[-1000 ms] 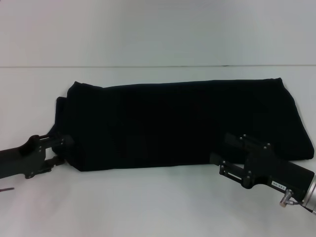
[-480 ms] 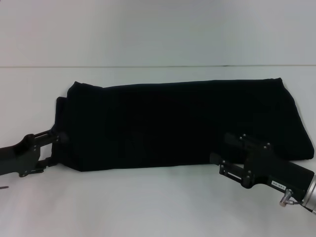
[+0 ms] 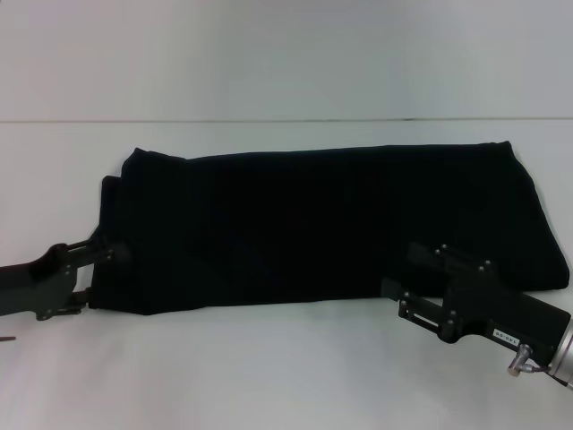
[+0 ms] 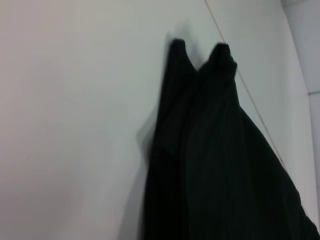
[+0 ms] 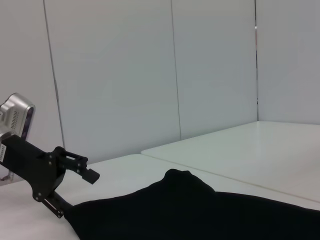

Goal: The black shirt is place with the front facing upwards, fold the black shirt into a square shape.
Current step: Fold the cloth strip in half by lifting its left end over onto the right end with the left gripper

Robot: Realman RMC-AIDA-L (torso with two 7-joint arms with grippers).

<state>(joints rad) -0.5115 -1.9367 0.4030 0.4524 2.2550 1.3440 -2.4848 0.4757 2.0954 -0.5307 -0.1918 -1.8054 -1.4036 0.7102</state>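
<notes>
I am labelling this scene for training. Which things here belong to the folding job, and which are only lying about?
Belong to the job:
- black shirt, folded into a long band
- left gripper, at the shirt's left end
- right gripper, at its near edge

Only lying about:
- nothing; only the white table

White table (image 3: 286, 367) under my rig — seam line running across far part. Black shirt (image 3: 331, 224) lying flat on it as long folded band, no lettering showing. Shirt's near edge runs from left gripper (image 3: 94, 269) to well past right gripper (image 3: 407, 269) — left end at left claw, folded corners bunched at left claw's end. Bare table nearer me than both claws.
</notes>
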